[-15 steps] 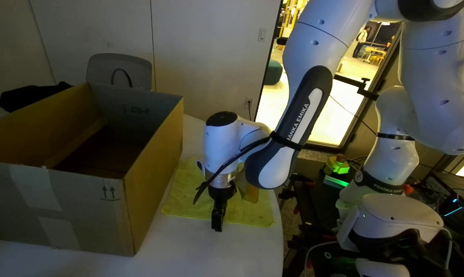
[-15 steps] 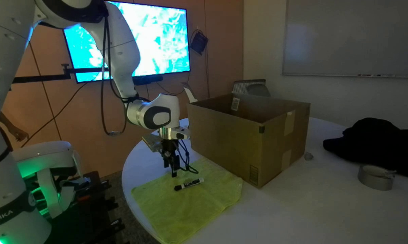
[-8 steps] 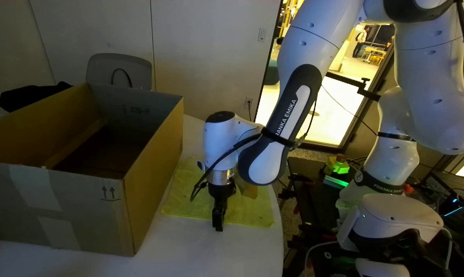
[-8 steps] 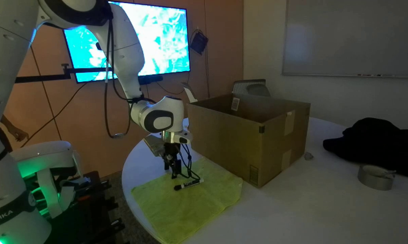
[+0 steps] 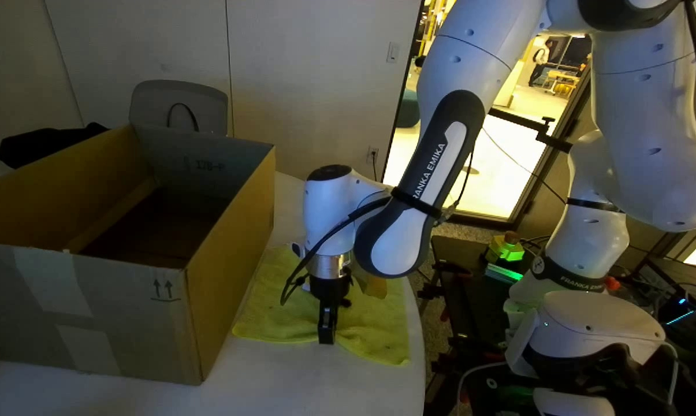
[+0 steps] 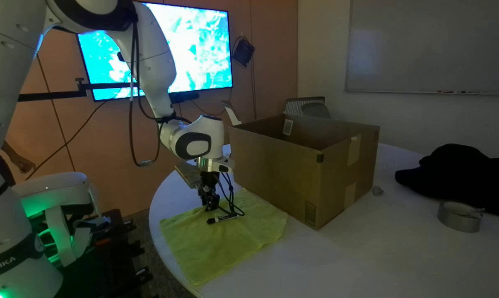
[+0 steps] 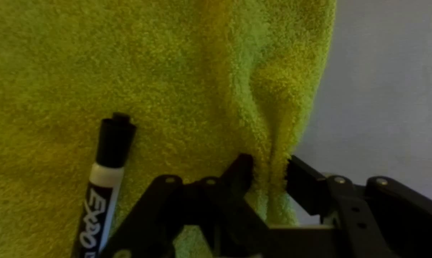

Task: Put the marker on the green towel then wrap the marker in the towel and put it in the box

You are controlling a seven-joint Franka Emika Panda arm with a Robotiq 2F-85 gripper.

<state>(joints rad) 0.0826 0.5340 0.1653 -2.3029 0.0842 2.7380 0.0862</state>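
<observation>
Marker (image 7: 101, 195) lying loose on the green towel (image 6: 228, 248), in from the edge that the tool (image 7: 269, 179) holds. Tool narrow, a raised fold of that edge pinched in it; marker apart from the pinch, at 9 o'clock of it in the wrist view. Likeliest trouble: a roll. Lifting this edge tips the cloth, and the round barrel probably runs toward 9 o'clock in that view, maybe clean off the far side, if the pull is quick or high. Second: slip. Only a small bunch of soft cloth looks caught; it may creep out and drop short, leaving the marker bare. Third: cables (image 6: 231, 196) hang beside the tool in an exterior view, close by the marker's pale end; contact cannot be told, but a sweep could nudge it. Later, a slack wrap may fall apart going over the wall of the box (image 6: 274, 169), standing on the counter (image 6: 357, 256) at about 2 o'clock from the marker there. Bearing: in the wrist view the long axis runs half past twelve to half past six, black end at half past twelve, nearly parallel to the pinched edge; in an exterior view the marker (image 6: 222, 218) points its black end to half past eight, pale end to half past two.
</observation>
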